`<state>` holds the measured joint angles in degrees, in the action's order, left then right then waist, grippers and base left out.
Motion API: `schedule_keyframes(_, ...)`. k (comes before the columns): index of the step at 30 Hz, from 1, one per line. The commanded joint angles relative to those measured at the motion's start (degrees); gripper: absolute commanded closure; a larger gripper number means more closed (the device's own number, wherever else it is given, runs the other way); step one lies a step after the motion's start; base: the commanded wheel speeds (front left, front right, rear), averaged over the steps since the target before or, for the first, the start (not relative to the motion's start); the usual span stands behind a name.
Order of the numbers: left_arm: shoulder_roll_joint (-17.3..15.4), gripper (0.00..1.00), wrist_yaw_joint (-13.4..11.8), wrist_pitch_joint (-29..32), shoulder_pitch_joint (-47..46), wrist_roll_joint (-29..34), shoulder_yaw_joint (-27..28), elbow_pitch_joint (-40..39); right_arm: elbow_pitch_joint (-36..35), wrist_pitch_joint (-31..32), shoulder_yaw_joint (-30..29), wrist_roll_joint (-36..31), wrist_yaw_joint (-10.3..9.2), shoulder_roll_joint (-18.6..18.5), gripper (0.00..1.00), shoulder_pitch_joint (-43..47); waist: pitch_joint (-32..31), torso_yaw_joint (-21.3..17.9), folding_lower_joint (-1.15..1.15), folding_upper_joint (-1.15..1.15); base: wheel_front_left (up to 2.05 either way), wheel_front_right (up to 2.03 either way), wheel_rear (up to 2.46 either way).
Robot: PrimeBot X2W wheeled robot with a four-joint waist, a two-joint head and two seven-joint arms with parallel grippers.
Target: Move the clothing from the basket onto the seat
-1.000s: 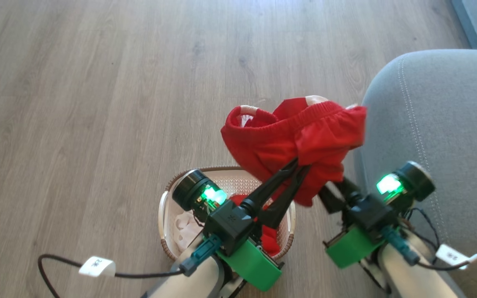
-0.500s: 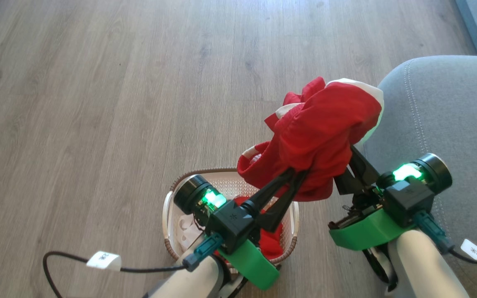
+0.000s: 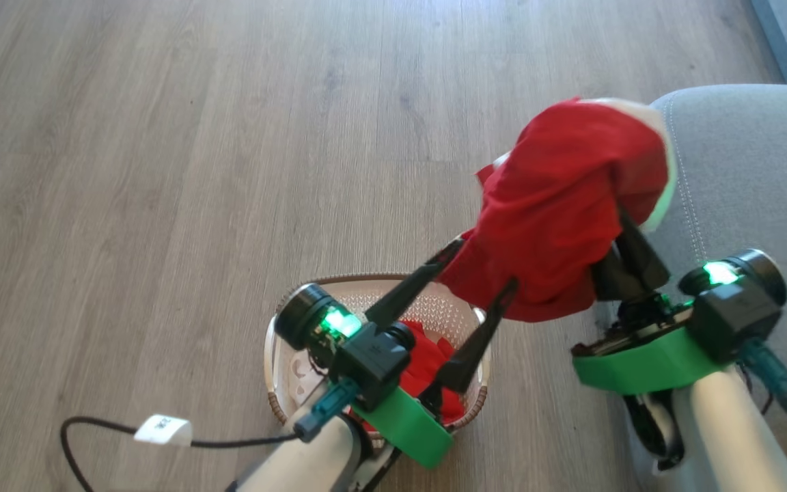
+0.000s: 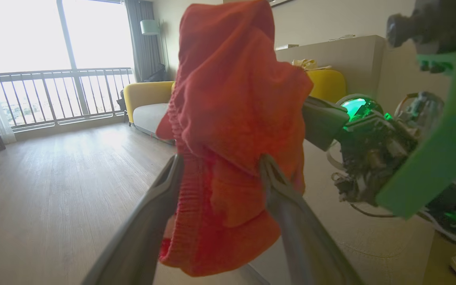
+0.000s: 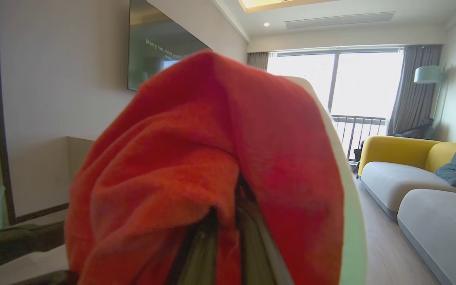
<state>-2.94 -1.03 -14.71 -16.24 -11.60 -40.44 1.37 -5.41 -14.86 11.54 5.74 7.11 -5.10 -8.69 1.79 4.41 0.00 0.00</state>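
Note:
A red piece of clothing [image 3: 564, 205] with white trim hangs in the air beside the grey seat [image 3: 749, 171], above the floor. My right gripper [image 3: 629, 246] is shut on it from below, and its fingers [image 5: 251, 237] are buried in the red fabric [image 5: 196, 158]. My left gripper [image 3: 479, 270] stands open with its tips at the cloth's lower edge. The fabric [image 4: 236, 99] hangs between its spread fingers [image 4: 164, 190] without being pinched. The cream basket [image 3: 272, 355] sits on the floor under my left arm, with more red clothing [image 3: 427, 352] inside.
Wooden floor [image 3: 195, 171] stretches ahead and to the left. A black cable with a white tag [image 3: 161, 430] lies at the lower left. Something white [image 3: 298, 369] lies in the basket. A yellow sofa [image 4: 149, 103] and a pale sofa [image 5: 406, 186] stand further off.
My left gripper has opened and let go of the red clothing. My right gripper has carried the clothing up and to the right, closer to the seat.

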Motion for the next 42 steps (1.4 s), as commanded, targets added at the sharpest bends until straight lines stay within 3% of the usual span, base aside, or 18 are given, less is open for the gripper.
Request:
schedule_keyframes(1,0.06,0.00,-0.44,-0.29,-1.47,0.10,2.89,-1.35,-2.40,-0.14,0.02,1.06,0.37,0.92,1.00,-1.92,0.16,-0.04,0.00,0.00,0.00,0.00,0.00)
schedule_keyframes(23,0.06,0.00,5.80,-0.29,4.14,3.87,7.37,5.79,-5.73,-0.14,-7.55,0.68,0.37,0.99,1.00,-3.53,0.61,-1.92,0.00,0.00,0.00,0.00,0.00)
schedule_keyframes(42,0.06,0.00,7.82,-0.29,9.38,4.54,10.43,9.32,-5.70,-0.14,-9.94,0.58,0.37,0.18,1.00,-2.46,-0.13,-4.34,0.00,0.00,0.00,0.00,0.00)
